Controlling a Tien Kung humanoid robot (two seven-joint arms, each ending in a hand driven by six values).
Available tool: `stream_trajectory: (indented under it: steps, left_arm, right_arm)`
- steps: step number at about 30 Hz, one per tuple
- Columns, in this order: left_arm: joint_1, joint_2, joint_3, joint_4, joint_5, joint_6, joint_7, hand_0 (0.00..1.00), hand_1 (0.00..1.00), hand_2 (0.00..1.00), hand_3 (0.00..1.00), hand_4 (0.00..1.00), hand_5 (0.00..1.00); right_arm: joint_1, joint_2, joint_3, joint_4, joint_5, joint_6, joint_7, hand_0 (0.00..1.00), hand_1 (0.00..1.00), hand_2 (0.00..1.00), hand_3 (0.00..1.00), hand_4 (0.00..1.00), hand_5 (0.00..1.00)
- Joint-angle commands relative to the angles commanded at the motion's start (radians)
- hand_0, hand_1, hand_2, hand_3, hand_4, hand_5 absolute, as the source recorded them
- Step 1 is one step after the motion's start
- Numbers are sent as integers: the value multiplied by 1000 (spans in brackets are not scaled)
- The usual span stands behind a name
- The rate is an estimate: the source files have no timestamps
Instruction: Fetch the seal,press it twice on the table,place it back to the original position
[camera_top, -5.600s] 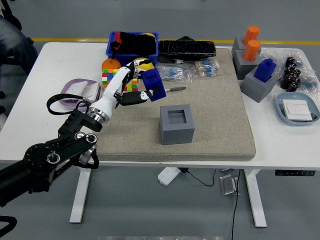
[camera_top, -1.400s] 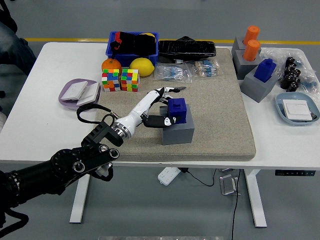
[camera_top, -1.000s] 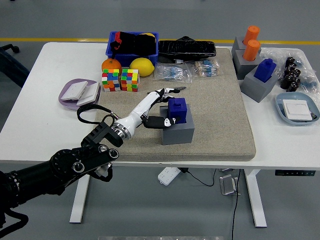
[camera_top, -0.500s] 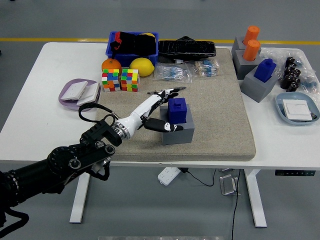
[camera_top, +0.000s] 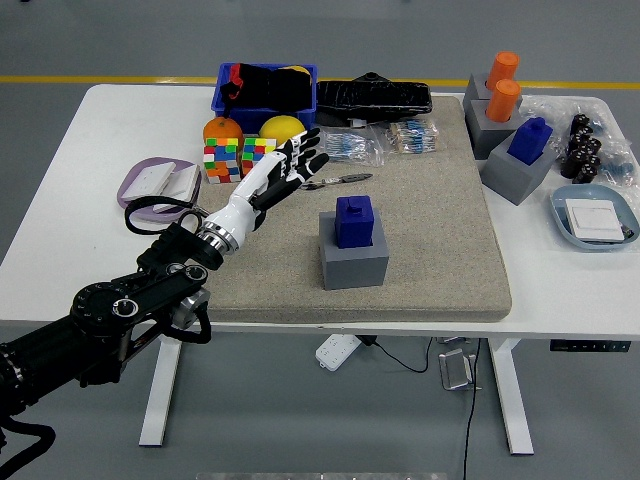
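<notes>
While the black left arm reaches in from the lower left w/ its white left hand (camera_top: 268, 180) raised over the mat's left part, its fingers (camera_top: 300, 152) are spread open & grip nothing. Far left on the white table (camera_top: 80, 200) lies a lilac oval tray (camera_top: 140, 192) w/ white pads in it. Just behind the hand sit an orange fruit (camera_top: 220, 128), two multicolour puzzle cubes (camera_top: 222, 160) side by side, & a yellow lemon (camera_top: 280, 126), partly hidden by the fingers. Behind those stands a blue plastic bin (camera_top: 262, 85) holding dark items. A small metal-tipped pen-like tool (camera_top: 340, 180) lies on the beige felt mat (camera_top: 440, 230) just right of the fingertips. Near the mat's centre, the dark-blue block seal (camera_top: 354, 220) sits upright in the recess of the grey cube holder (camera_top: 354, 260), well apart from the hand. Behind it: clear bags of small parts (camera_top: 375, 142) & a black glossy pouch (camera_top: 372, 96). Further right, two orange cylinder seals (camera_top: 503, 85) stand in grey holders, & another blue seal (camera_top: 530, 140) sits in its grey holder at the mat's right edge. Far right: a cluster of small black pieces (camera_top: 584, 145) & a pale-blue oval dish (camera_top: 596, 220) w/ a white card.
</notes>
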Motion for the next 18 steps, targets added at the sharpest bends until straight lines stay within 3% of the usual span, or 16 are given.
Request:
stream_trajectory:
  steps: [7,8,18]
  left_arm:
    - [11,29,-55,22,3,23,-8,998,998,998,998,998,837]
    - [11,33,-61,23,6,24,-7,998,998,998,998,998,792]
    - [17,73,-125,39,33,30,10,998,998,998,998,998,746]
  right_arm:
    - [2,0,3,3,1,0,1,905,758,761,776,879,559]
    - [2,0,3,3,1,0,1,905,758,760,776,879,559]
    - [2,1,10,0,-4,0,0,905,758,759,776,879,559]
